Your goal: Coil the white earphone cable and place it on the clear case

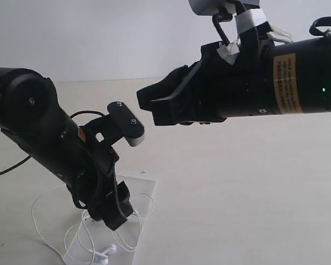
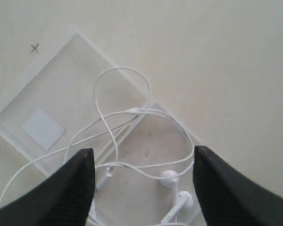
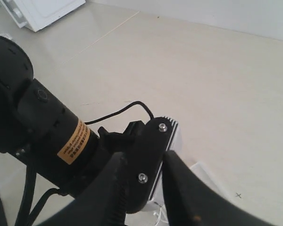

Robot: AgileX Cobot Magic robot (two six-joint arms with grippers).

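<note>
Earphone cable (image 2: 132, 111) on clear case (image 2: 61, 80); left fingers (image 2: 70, 188) wide, right fingers (image 3: 188, 195) narrow; arm label (image 1: 287, 83) unreadable.

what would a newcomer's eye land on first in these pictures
The white earphone cable lies in loose loops across the opened clear case, low on the left of the exterior view, with its earbuds on the half without the sticker. The left tool hangs right above it, open and empty. The bulky black right arm fills the upper right, raised above the pale table.
</note>
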